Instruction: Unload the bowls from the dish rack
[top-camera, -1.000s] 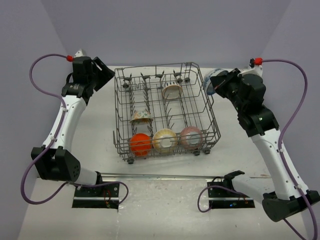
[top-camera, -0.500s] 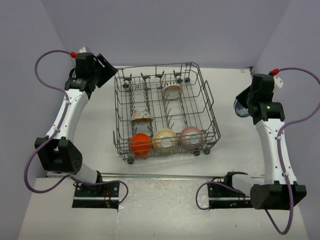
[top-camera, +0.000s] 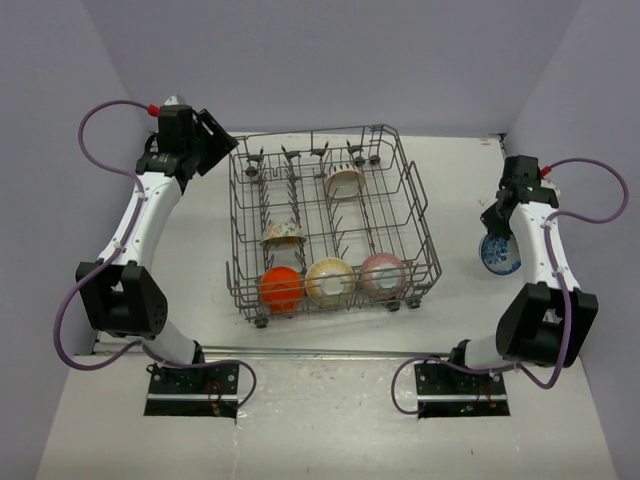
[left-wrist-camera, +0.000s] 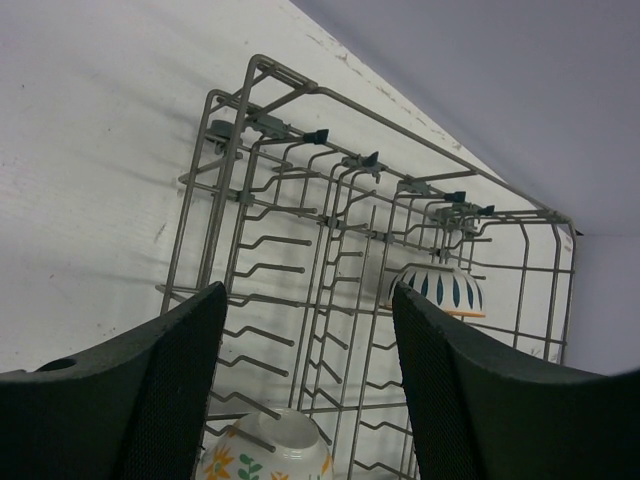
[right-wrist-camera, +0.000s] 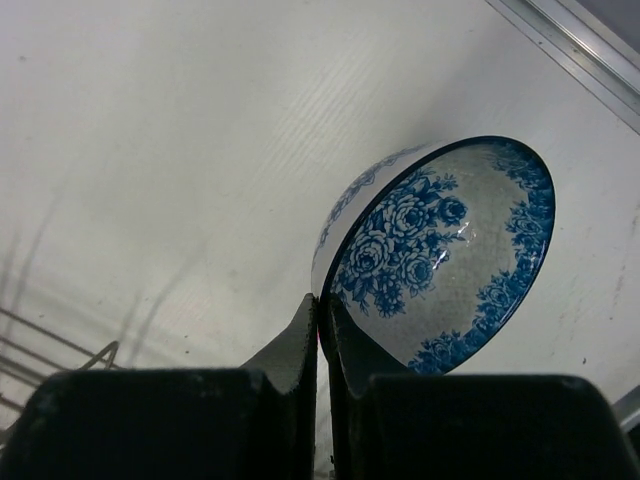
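The grey wire dish rack (top-camera: 236, 215) stands mid-table. Its front row holds an orange bowl (top-camera: 281, 288), a cream-yellow bowl (top-camera: 329, 280) and a pink bowl (top-camera: 382, 274). A floral whitish bowl (top-camera: 283, 235) lies behind them and another whitish bowl (top-camera: 345, 181) sits near the back. My right gripper (top-camera: 497, 232) is shut on the rim of the blue-and-white bowl (top-camera: 499, 253), held tilted low over the table right of the rack; the pinch (right-wrist-camera: 322, 310) on the bowl (right-wrist-camera: 440, 260) shows in the right wrist view. My left gripper (top-camera: 215, 140) is open and empty above the rack's far left corner (left-wrist-camera: 255, 75).
A metal rail (top-camera: 350, 352) runs across the table near the arm bases. Purple walls close in the back and sides. A metal edge strip (right-wrist-camera: 570, 45) lies on the near side of the held bowl. Purple cables loop off both arms.
My right arm swung from the rack's far right corner out to the right and nearer, carrying the blue-and-white bowl down toward the table. My left gripper shifted slightly, still open.
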